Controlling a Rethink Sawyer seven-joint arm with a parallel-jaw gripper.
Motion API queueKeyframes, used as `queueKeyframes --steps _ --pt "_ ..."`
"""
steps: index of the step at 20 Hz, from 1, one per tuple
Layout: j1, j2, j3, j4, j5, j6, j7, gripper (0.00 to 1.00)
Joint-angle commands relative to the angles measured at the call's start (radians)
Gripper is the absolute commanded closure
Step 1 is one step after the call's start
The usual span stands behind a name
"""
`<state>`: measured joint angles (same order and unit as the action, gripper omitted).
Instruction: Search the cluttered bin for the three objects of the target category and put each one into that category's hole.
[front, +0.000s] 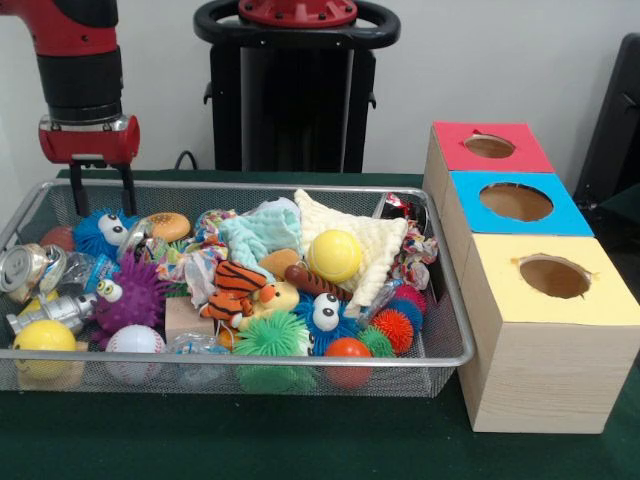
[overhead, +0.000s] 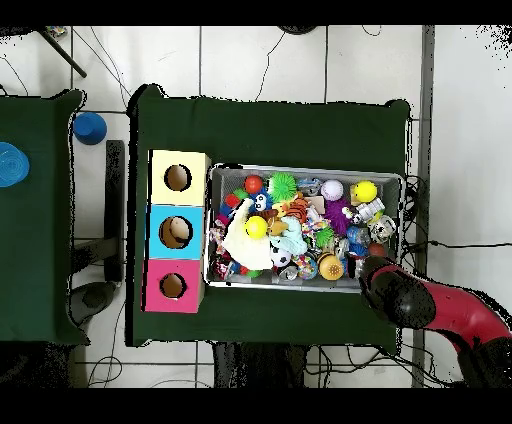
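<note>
Tool (front: 102, 190) hangs empty, prongs apart, over the bin's (front: 455, 345) far corner above the blue googly-eyed toy (front: 104, 232). 3 holed boxes (front: 515, 203) beside the bin keep drops short.

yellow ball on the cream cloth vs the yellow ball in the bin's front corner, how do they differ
The yellow ball on the cream cloth sits high on the pile, fully exposed; the yellow ball in the front corner lies low against the mesh bin wall. The first rests on the cream cloth; the second sits beside a silver toy. Both are plain, round and yellow.
</note>
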<state>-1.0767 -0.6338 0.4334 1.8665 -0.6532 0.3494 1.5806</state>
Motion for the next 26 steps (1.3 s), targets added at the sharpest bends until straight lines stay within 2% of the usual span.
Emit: queueKeyframes --steps 1,4,12,19,26 --pt "0.008 0.081 -0.118 -0.037 0.085 -0.192 0.306 0.0" --pt "0.005 0.092 -0.14 -0.007 0.123 -0.23 0.309 0.0" --pt "0.02 0.172 -0.246 -0.01 0.223 -0.344 0.316 0.0" --pt "0.062 0.251 -0.374 -0.005 0.35 -0.466 0.39 0.0" --pt "0.045 0.349 -0.416 0.003 0.386 -0.556 0.358 0.0"
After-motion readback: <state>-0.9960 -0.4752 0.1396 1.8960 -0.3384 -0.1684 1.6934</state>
